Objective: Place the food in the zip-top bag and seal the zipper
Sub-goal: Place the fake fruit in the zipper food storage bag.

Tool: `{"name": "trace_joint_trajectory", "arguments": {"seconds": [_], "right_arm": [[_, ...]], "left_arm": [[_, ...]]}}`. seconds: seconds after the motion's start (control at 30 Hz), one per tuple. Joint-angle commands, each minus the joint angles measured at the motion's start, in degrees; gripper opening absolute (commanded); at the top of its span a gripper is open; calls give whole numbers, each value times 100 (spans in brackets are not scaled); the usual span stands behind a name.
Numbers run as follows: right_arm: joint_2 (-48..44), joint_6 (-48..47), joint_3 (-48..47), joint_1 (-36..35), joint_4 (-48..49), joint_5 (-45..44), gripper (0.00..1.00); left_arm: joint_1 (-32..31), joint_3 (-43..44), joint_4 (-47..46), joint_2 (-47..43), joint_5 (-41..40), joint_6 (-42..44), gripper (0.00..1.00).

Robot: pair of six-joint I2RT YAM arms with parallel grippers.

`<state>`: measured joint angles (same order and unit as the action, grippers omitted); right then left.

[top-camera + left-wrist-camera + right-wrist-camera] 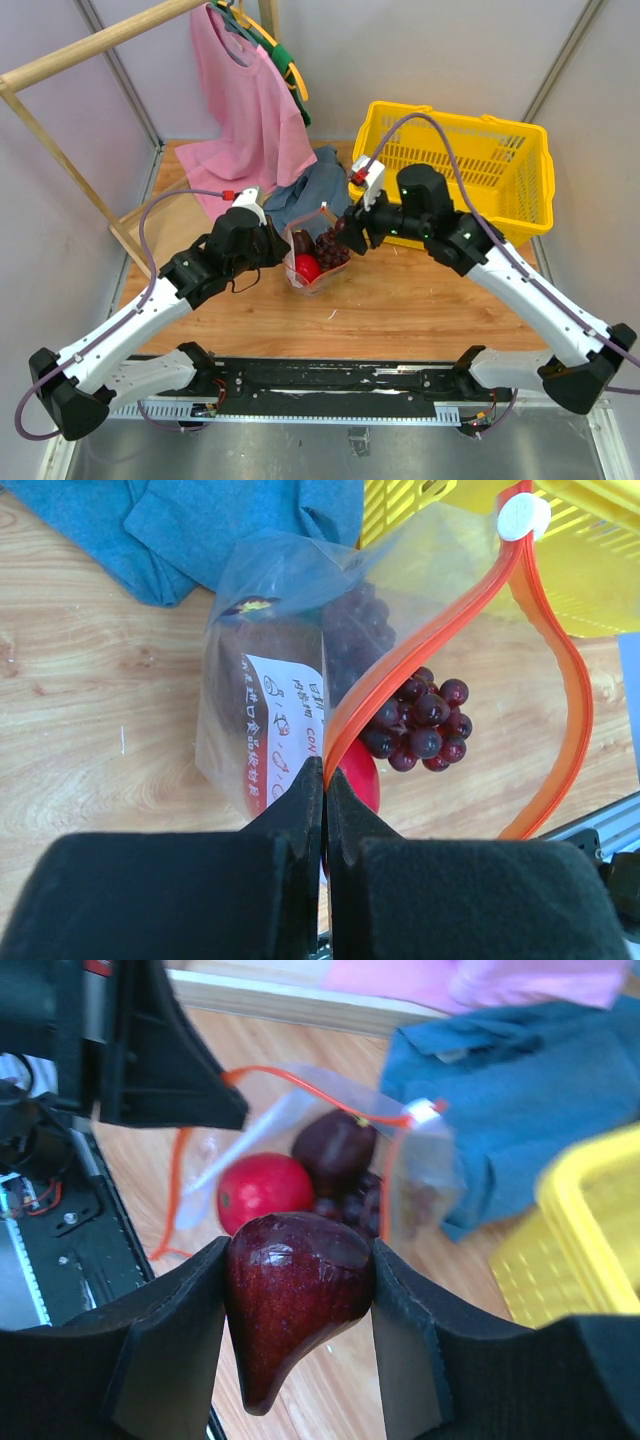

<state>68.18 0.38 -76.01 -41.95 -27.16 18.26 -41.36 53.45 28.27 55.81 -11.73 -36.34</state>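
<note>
The worst outcome from here, as I judged it, was the dark red fruit [295, 1290] missing the bag [315, 265]. The mouth stood open as a broad loop of zipper [425, 645], and the fruit looked narrower than that gap. Clipping the strip could tug it from the left pincer [323, 775] and let the mouth fold. The fruit was glossy and tapered, so a knock might also squirt it out onto the table [90, 700] beside the bag. A hard push could tip the bag too, spilling the grapes [425, 720] and the red fruit [262, 1188] already inside it.

The left pincer was pressed together, pinching the near zipper edge at the bag's left side. The right pincer [300, 1252] was spread as wide as the dark red fruit, clamping it across its broadest part, close by the bag's right rim. A darker lump [335, 1145] lay in the bag behind the red fruit; I could not tell what it was. The basket [490, 165] sat right of the bag, a blue cloth [230, 520] behind it.
</note>
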Motion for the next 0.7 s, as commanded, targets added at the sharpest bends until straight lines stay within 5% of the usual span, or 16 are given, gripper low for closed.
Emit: {"name": "trace_joint_trajectory", "arguments": {"seconds": [0.0, 0.2, 0.4, 0.67], "right_arm": [[485, 105, 10, -501, 772, 316, 34], [1145, 185, -3, -684, 1183, 49, 45], [1311, 241, 40, -706, 1645, -314, 68], [897, 258, 107, -708, 1435, -520, 76]], "left_arm": [[23, 239, -8, 6, -14, -57, 0], [23, 250, 21, -27, 73, -110, 0], [23, 234, 31, -10, 148, -161, 0], [23, 253, 50, 9, 144, -211, 0]]}}
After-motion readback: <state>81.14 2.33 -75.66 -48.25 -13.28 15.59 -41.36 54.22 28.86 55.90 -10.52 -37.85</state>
